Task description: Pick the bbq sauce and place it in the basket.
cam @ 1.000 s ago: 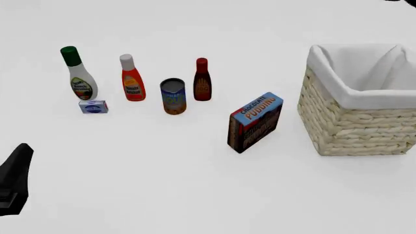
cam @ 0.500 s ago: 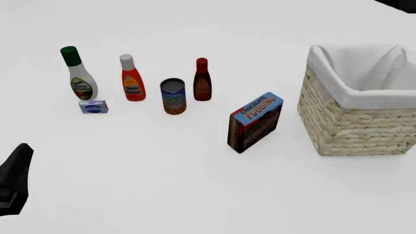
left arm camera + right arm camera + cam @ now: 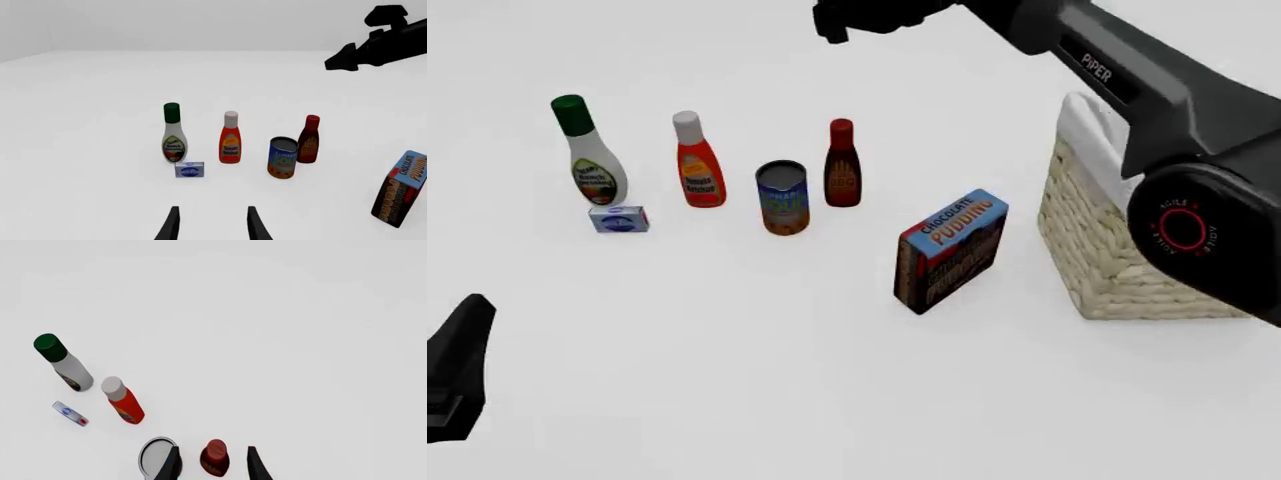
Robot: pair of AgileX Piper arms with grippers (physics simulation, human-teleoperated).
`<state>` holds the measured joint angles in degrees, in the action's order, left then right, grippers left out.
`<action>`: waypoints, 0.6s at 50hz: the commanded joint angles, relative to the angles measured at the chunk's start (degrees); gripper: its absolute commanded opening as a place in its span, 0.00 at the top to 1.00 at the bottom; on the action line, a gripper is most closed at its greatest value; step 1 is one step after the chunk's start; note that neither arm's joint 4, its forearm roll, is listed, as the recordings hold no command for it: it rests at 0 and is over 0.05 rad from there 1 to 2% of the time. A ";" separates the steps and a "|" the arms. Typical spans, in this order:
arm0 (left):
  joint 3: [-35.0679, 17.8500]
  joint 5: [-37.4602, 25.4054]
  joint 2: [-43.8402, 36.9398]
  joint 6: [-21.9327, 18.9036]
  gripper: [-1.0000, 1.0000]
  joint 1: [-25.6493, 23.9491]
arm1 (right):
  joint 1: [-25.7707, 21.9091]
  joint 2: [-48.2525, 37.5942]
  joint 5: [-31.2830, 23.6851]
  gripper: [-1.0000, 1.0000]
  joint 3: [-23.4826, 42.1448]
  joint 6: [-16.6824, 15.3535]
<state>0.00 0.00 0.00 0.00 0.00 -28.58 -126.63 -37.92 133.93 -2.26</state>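
The bbq sauce (image 3: 842, 165) stood upright on the table (image 3: 761, 340), red cap up, so its long axis ran vertically; its label faced the arms' side. It sat in a loose row of groceries, just beside a blue-labelled can (image 3: 782, 197) on its left, with the orange-red bottle (image 3: 698, 162) and the white ranch bottle (image 3: 589, 152) further left, and a small blue box (image 3: 619, 219) in front of the ranch bottle. A chocolate pudding box (image 3: 950, 250) stood nearer the camera, between the sauce and the basket (image 3: 1108, 255), which lay well to the right.

The right gripper (image 3: 210, 466) hung well above the bottle and a little beyond it, looking down: in its wrist view the red cap showed between the two spread fingertips, which held nothing. The needed move looked like a descent along that vertical axis, keeping clear of the can.

The left gripper (image 3: 210, 226) sat low and near the camera on the left, fingers parted and empty, much farther from the sauce.
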 commanded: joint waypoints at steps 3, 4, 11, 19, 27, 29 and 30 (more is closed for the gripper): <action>0.00 0.00 0.00 0.00 0.00 0.00 | -0.32 -11.22 -7.71 0.00 15.49 -0.21; 0.00 0.00 0.00 0.00 0.00 0.00 | -0.21 -11.93 -8.19 0.00 16.53 -0.21; 0.00 0.00 0.00 0.00 0.00 0.00 | 0.33 -16.59 -11.35 0.00 22.97 -0.17; 0.00 0.00 0.00 0.00 0.00 0.00 | 0.59 -21.89 -13.12 0.00 27.57 0.02; 0.00 0.00 0.00 0.00 0.00 0.00 | 1.12 -23.57 -13.08 0.00 28.05 0.27; 0.00 0.00 0.00 0.00 0.00 0.00 | 1.28 -24.04 -12.95 0.00 28.03 0.34; 0.00 0.00 0.00 0.00 0.00 0.00 | 1.26 -24.17 -12.95 0.00 28.05 0.50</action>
<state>0.00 0.00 0.00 0.00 0.00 -27.81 -147.33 -49.99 159.44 -2.11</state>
